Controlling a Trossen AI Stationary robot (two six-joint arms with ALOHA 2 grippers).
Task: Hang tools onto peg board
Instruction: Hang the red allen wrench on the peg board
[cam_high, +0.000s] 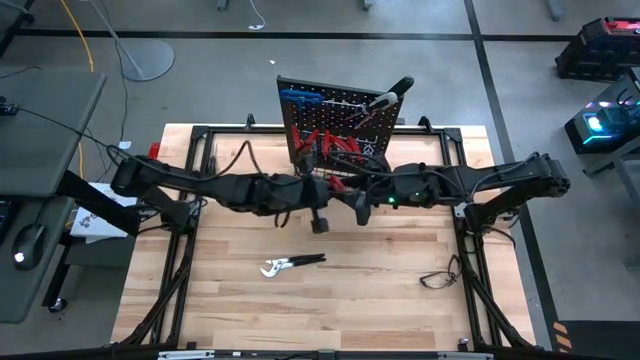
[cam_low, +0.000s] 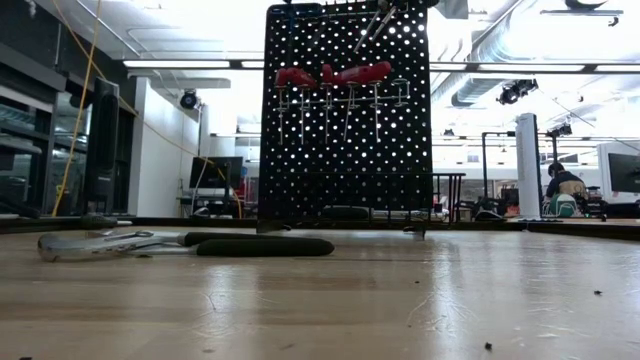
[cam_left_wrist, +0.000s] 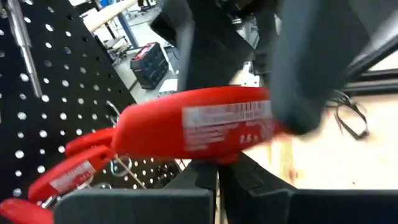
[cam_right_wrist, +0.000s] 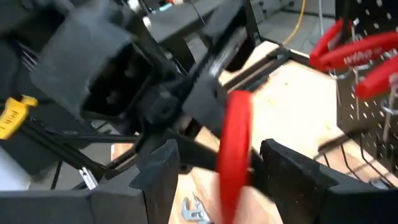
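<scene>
- Peg board (cam_high: 340, 125) stands upright at the table's (cam_high: 400, 290) far edge, centre; red-handled tools hang on it in a row, blue ones at its upper left in the high view.
- Both arms meet just in front of the board, over the table's far half; the near half lies open wood.
- Left gripper (cam_left_wrist: 217, 186) clenched on a red-handled screwdriver (cam_left_wrist: 199, 127); its fingers are shut just below the handle; the handle's long axis runs across the left wrist view, close beside the board's holes and the hung red handles.
- Right gripper (cam_right_wrist: 214, 165) has jaws parted, one on each side of the same screwdriver (cam_right_wrist: 236, 149), seen end-on here; cannot tell whether the pads touch it.
- Pliers (cam_high: 290, 265) lie flat on the table, well apart from the arms, left of centre; long axis roughly left to right, silver head to the left, dark handles to the right.
- Black-framed glasses lie on the wood near the right frame leg.
- Low view: pliers (cam_low: 180, 243) at left, board (cam_low: 345, 130) behind; a person sits far off at right.
</scene>
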